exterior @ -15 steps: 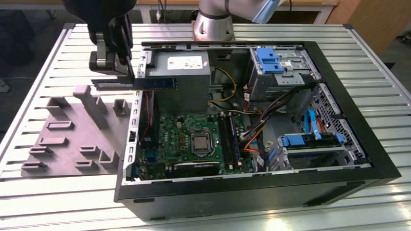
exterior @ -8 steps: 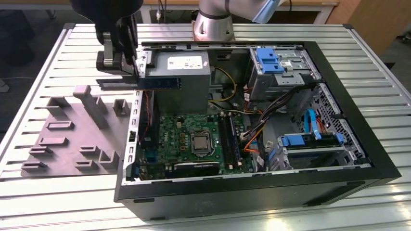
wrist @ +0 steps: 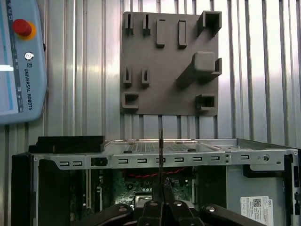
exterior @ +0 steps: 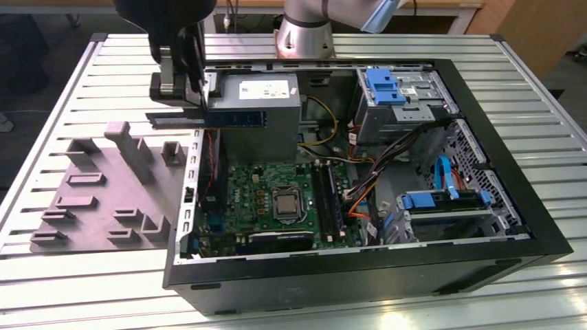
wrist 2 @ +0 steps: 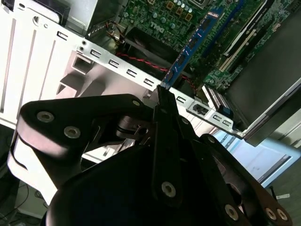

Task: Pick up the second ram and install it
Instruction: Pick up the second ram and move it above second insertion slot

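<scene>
The pick-up looks done but the install does not: the gripper point(exterior: 200, 104) has its fingers point(wrist 2: 164, 122) clamped on the second ram point(exterior: 240, 118), held above the computer case's point(exterior: 367, 275) rim beside the power supply point(exterior: 257, 144), not yet seated in the memory slots point(exterior: 326, 192) inside the case.
</scene>
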